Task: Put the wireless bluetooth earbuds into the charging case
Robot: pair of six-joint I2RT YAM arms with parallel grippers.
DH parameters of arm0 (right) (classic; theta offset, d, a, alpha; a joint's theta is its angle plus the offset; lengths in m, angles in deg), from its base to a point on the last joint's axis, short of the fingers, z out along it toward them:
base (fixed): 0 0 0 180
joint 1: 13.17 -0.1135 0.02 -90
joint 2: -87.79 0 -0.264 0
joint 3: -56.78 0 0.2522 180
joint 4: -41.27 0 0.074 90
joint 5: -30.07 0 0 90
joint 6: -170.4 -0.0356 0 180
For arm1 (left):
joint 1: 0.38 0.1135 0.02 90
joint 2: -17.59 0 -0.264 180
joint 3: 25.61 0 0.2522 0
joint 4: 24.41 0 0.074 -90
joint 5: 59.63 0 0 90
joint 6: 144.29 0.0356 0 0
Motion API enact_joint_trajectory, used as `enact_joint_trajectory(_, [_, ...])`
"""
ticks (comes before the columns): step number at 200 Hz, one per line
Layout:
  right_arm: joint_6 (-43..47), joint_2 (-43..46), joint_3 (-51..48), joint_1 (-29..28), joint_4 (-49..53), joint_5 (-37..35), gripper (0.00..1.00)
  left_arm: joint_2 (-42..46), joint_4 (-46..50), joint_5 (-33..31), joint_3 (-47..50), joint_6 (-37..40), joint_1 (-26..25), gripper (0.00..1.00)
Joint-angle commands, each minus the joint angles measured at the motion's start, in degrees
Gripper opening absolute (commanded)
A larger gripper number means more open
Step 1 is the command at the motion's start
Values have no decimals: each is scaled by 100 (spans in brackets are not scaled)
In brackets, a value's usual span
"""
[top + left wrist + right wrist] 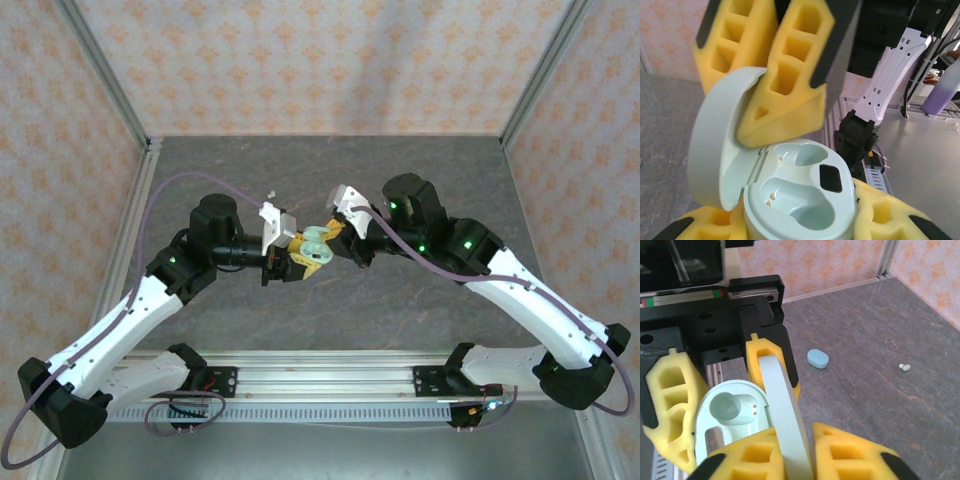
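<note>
From high above and behind the bases, looked down, far off, over the whole dark grey mottled tabletop (420,170). From both wrists, looked in very close, facing each other. Shared across all three: open pale green oval plastic charging case (315,243) (800,200) (732,410).

A pale green charging case (790,172) hangs open above the grey surface (865,405), its base clamped between yellow foam-padded jaws. Its lid (715,145) is swung up on the hinge and slotted between a second pair of jaws. Both moulded wells (802,205) stand empty, with gold contact pins (771,200) showing and a small black window (830,178) beside them. A closed pale blue case (818,358) lies flat on the surface, with one whitish earbud (904,367) well apart from it.
</note>
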Motion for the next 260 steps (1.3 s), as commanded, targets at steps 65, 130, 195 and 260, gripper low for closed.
enact_joint_trajectory(65, [-326,336,35,-42,-434,118,51,-25,313,141,-299,60,88,6])
enact_joint_trajectory(130, [-1879,123,911,237,-29,-397,61,17,660,61,-232,37,435,5])
enact_joint_trajectory(195, [-3788,-661,1329,1491,221,-1320,59,451,733,-223,148,-49,632,5])
enact_joint_trajectory(260, [-4813,-3141,2271,1686,39,-1191,47,799,825,-464,240,-63,722,5])
